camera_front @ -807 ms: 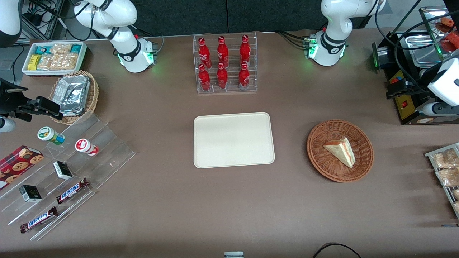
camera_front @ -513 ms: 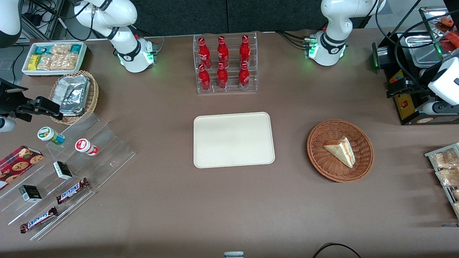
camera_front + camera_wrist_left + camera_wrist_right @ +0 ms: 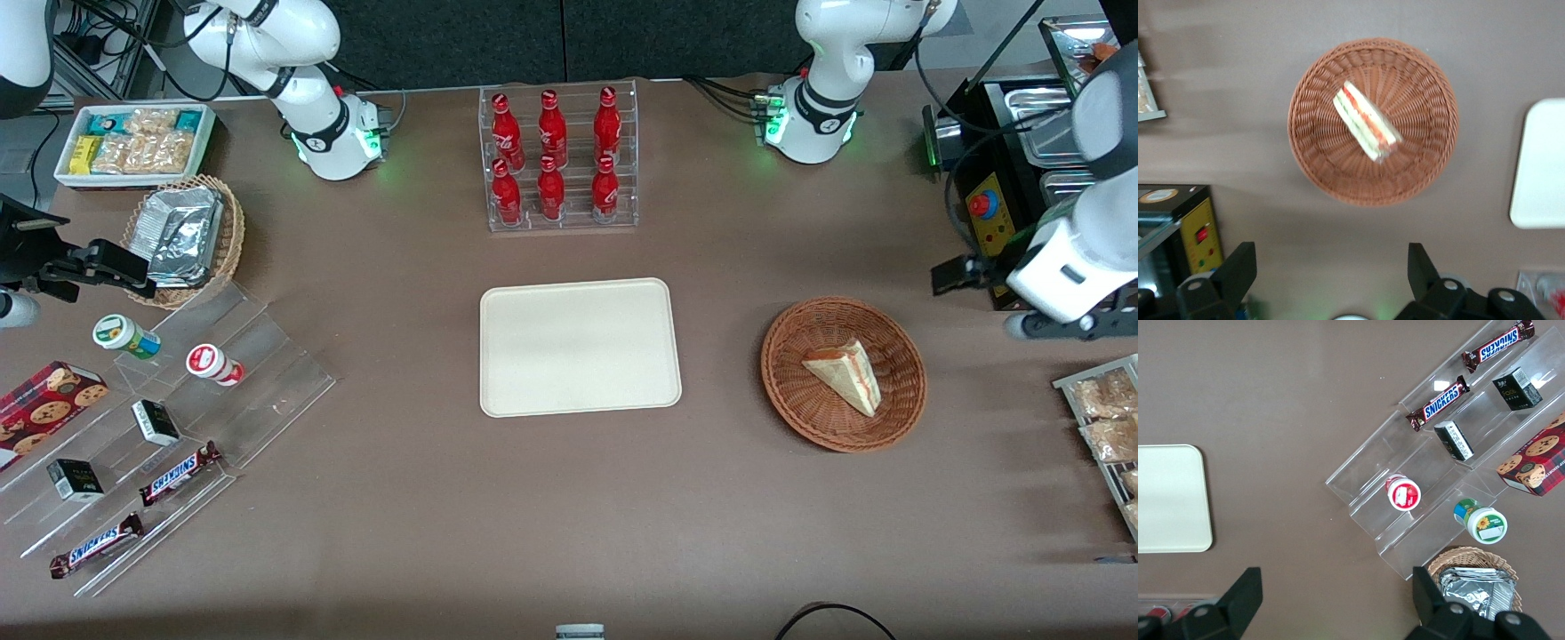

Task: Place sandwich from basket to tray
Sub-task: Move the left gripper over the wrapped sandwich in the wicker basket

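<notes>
Fingers: we see the two dark fingers (image 3: 1238, 270) of the left arm's gripper (image 3: 1331, 267) spread wide apart, with nothing between them.
Gripper: we find it up in the air, well apart from the round reddish-brown woven wicker basket (image 3: 1421, 167), toward the working arm's end of the table; in the front view it shows as a black part (image 3: 956, 274) at the end of the white arm.
Sandwich: the small triangular wedge of pale bread with red and pale filling (image 3: 845, 375) lies on its side in the basket (image 3: 791, 391), touched by nothing; the wrist view shows its layered cut edge (image 3: 1366, 130).
Tray: we see the flat cream rectangular tray with rounded corners (image 3: 580, 347) beside the basket, toward the parked arm's end, apart from it, with nothing on it.
Farther off: a clear rack of red bottles (image 3: 556, 160) stands farther from the front camera than the tray.
</notes>
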`<move>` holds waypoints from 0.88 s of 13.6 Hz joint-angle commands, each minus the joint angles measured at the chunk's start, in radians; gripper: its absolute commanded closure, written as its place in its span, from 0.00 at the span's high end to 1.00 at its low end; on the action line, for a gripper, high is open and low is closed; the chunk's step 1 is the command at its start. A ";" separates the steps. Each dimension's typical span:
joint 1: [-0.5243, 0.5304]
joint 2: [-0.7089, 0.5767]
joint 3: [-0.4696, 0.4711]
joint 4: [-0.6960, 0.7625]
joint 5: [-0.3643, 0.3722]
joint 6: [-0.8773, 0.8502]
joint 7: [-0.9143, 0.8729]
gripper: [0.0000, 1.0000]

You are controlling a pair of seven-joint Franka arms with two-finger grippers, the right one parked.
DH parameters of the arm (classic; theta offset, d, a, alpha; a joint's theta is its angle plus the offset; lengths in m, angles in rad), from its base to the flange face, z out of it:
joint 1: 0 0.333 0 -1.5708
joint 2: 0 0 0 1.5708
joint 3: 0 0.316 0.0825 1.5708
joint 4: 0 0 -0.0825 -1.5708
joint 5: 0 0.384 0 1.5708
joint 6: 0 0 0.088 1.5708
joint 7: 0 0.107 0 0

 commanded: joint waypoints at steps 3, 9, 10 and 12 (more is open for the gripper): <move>-0.006 -0.001 -0.067 -0.151 0.017 0.201 -0.215 1.00; -0.005 -0.002 -0.068 -0.342 0.002 0.450 -0.402 1.00; -0.005 0.001 -0.068 -0.372 0.004 0.500 -0.492 1.00; -0.005 -0.002 -0.068 -0.466 0.004 0.640 -0.578 1.00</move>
